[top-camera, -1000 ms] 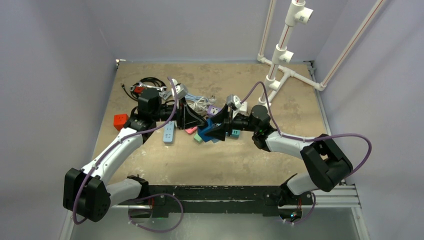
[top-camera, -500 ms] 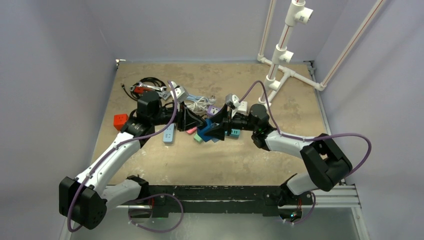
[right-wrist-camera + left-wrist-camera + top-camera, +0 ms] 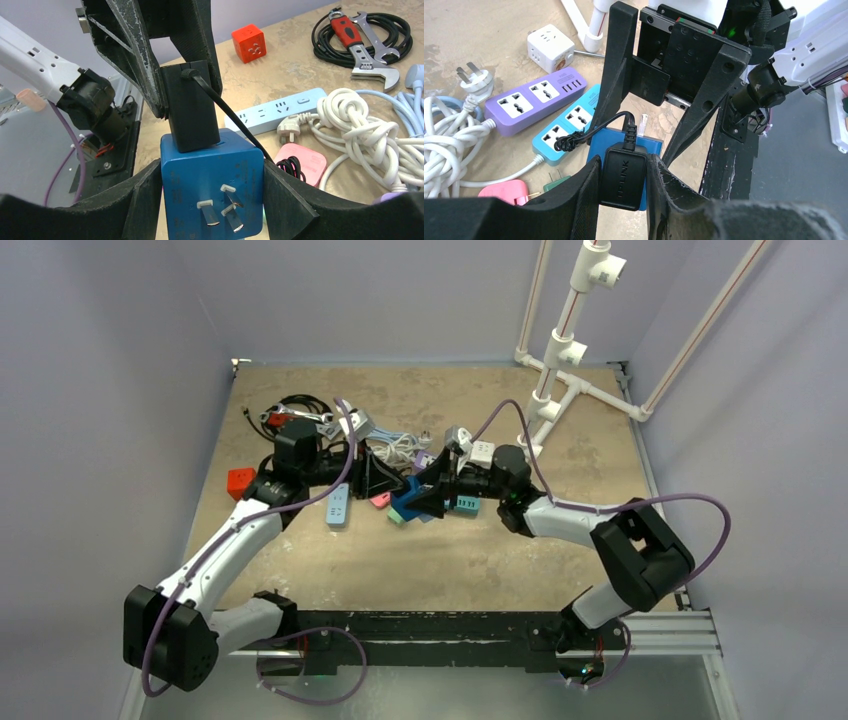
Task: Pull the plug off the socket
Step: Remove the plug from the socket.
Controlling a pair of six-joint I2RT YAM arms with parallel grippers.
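Left pincer (image 3: 624, 165) clamped on black TP-Link adapter plug (image 3: 623, 181). Right pincer (image 3: 211, 175) clamped on blue socket cube (image 3: 212, 165). Plug seated in cube face just beyond right pincer tips. In last second both arms shifted slightly and pincers stayed together. Judgement: no separation yet, pull-apart remains.

Our left gripper (image 3: 623, 172) pinches the plug (image 3: 625, 187); our right gripper (image 3: 212, 202) clamps the socket (image 3: 200, 165) under that plug.
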